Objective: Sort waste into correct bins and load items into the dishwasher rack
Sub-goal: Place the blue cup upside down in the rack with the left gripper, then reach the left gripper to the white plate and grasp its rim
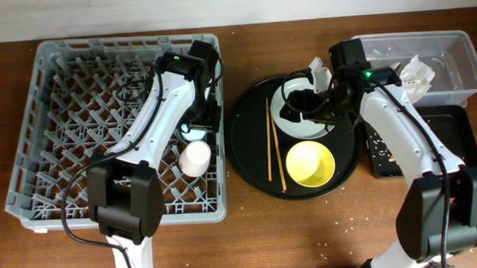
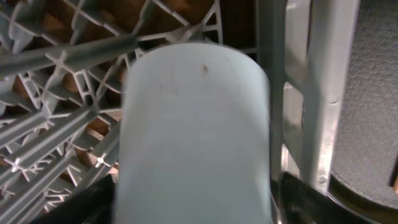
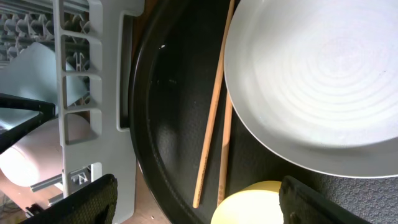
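Overhead, one grey dishwasher rack is sitting at the left with two cups in it: the left gripper is open around the light-blue cup over the pegs, and the pink cup is sitting just beside. One round black tray is carrying one white plate, one yellow bowl and two chopsticks. The right gripper is hovering above them, spread wide, holding nothing. Two bins are standing at the right: a clear tub and a black rectangular tray.
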Tool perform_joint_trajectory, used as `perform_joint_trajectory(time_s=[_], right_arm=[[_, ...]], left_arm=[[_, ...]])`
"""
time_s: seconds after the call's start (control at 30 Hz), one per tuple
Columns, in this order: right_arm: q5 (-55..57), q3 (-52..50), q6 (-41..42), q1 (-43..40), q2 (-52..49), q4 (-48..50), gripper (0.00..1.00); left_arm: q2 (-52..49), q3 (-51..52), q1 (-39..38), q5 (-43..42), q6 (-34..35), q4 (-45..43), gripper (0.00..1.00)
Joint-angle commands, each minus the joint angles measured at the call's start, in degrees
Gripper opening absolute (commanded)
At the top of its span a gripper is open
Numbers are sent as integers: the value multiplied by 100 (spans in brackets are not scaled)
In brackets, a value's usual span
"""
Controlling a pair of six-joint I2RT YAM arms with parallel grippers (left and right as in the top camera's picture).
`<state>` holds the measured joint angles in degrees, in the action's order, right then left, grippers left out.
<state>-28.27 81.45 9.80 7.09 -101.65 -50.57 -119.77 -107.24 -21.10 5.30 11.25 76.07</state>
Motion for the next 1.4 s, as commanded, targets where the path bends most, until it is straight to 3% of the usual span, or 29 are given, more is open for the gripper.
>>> perform_joint_trajectory(time_s=[0.0, 0.1, 0.23, 0.3, 0.37, 0.43, 0.53, 0.67, 0.73, 0.9, 0.97, 1.2, 1.37], right_arm=[[70, 111, -79, -11, 57, 61, 85], [72, 730, -81, -125, 162, -227, 85], [588, 2424, -81, -723, 396, -1602, 85], [844, 2896, -79, -1008, 424, -2109, 85], [885, 3101, -79, -1410, 428, -2527, 98], [887, 3095, -79, -1641, 378, -2726, 99], [911, 3084, -81, -1648, 378, -2774, 99], [935, 3084, -81, -1648, 378, -2820, 100], [953, 3084, -81, -1648, 378, -2841, 100], [994, 3084, -81, -1648, 378, -2874, 100], [997, 3084, -81, -1648, 378, -2874, 100], [1062, 3084, -81, -1648, 378, -2876, 100], [1099, 3084, -83, -1648, 378, -2922, 100]], left_arm=[[20, -184, -22, -31, -66, -76, 93], [20, -903, -22, -31, -66, 122, 93], [20, -2573, -105, -608, -68, 501, 90], [17, -2640, -243, -1027, -68, 463, 90], [-140, -2546, -527, -1248, -63, 417, 90], [-428, -2413, -866, -1305, -42, 136, 90], [-1137, -2404, -1241, -1303, 778, -579, 89], [-2076, -2404, -1381, -1305, 1961, -1591, 70], [-2389, -2404, -1425, -1303, 2159, -1888, 65], [-2750, -2404, -1502, -1196, 2201, -1991, 52], [-2852, -2404, -1532, -1196, 2201, -2013, 38], [-2852, -2404, -1539, -1193, 2197, -2052, 1], [-2815, -2490, -1537, -1198, 2190, -1950, 1]])
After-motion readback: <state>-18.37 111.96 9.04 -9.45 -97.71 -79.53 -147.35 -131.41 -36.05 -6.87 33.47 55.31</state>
